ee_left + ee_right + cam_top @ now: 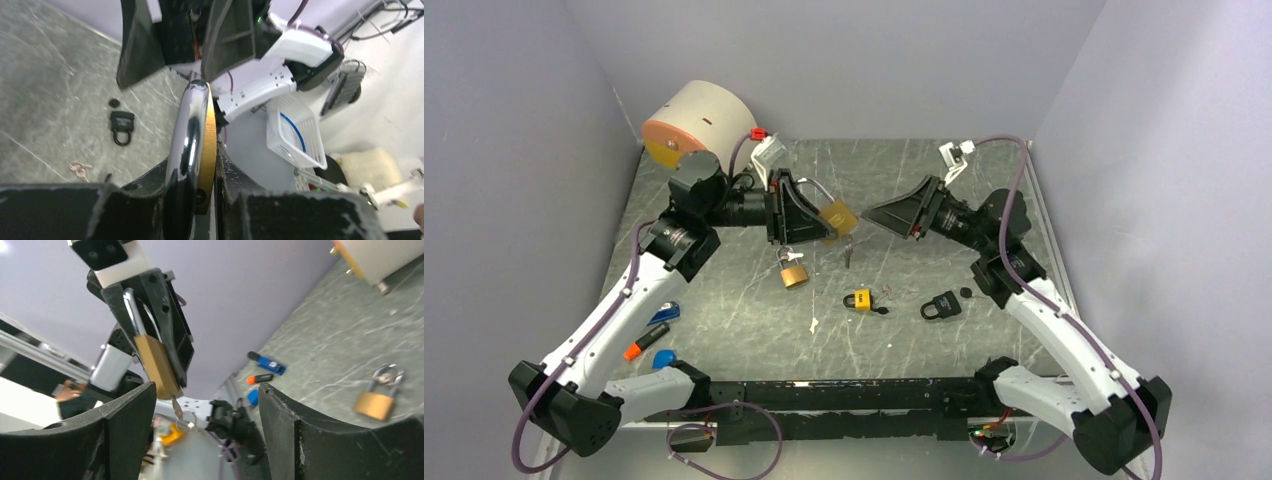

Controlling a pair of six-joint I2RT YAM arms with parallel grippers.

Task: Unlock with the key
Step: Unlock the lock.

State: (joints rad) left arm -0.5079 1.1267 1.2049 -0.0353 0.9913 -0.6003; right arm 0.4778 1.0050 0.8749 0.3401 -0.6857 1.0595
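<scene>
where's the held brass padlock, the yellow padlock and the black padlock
held brass padlock (156,365): right wrist view, on the middle of its brass body
yellow padlock (862,299): top external view, on its yellow body
black padlock (946,302): top external view, on its black body

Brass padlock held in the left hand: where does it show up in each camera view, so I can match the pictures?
Top external: the held brass padlock is just above centre.
Left wrist: the held brass padlock is at bottom centre, seen edge-on.
Right wrist: the held brass padlock is at upper left, hanging.
Landmark: the loose brass padlock on the table shows in the top and right wrist views only.
</scene>
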